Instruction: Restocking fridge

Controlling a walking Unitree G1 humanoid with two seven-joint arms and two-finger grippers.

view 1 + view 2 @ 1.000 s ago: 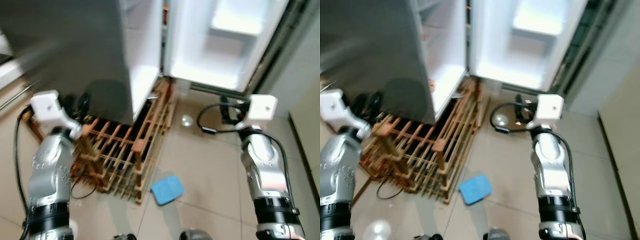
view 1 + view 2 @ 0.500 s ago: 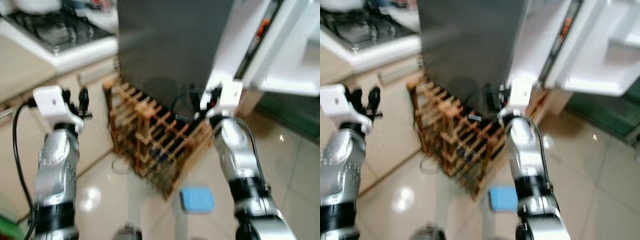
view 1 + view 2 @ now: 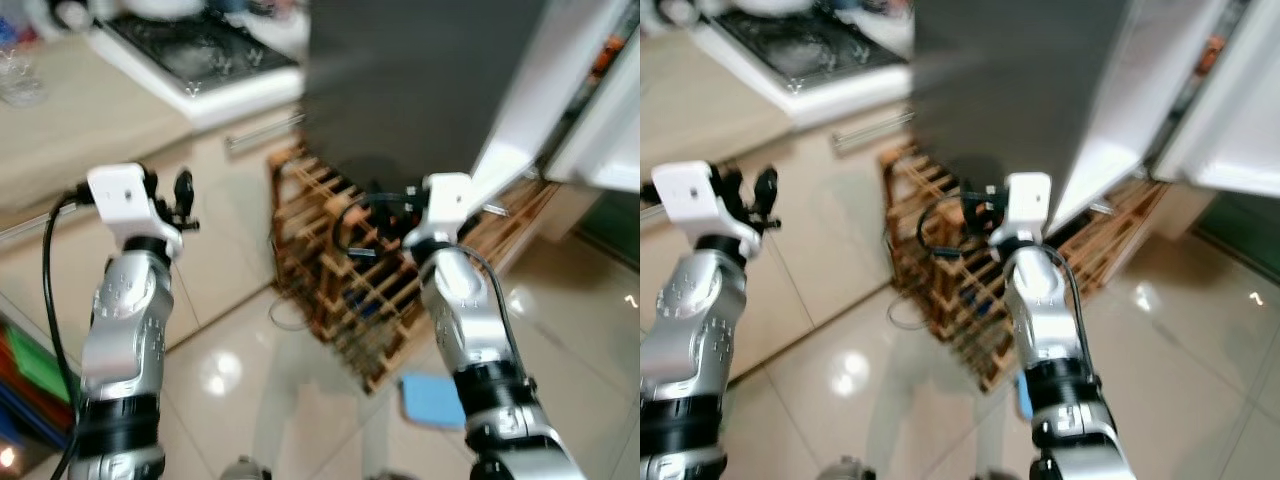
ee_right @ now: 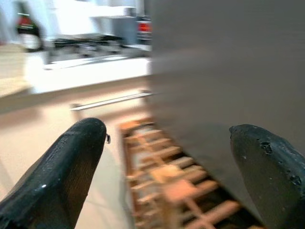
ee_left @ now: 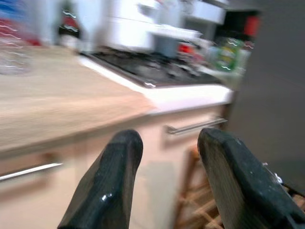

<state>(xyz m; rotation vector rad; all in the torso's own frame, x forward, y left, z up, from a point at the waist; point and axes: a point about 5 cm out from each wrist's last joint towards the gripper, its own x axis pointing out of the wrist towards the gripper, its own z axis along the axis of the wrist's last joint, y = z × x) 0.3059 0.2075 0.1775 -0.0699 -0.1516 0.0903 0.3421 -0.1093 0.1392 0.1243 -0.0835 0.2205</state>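
Both pincers are empty with fingers apart: the left gripper [image 5: 164, 181] faces the kitchen counter [image 3: 70, 130] and hob [image 3: 200, 50], while the right gripper [image 4: 171, 176] hangs before the wooden wine rack [image 3: 350, 270]. The step in hand looks like turning to fetch stock, so it is best to let the blurred view settle before reaching. The fridge [image 3: 420, 80] stands just beyond the right gripper, its open door [image 3: 540, 90] farther right. A blue cloth [image 3: 432, 398] lies on the floor.
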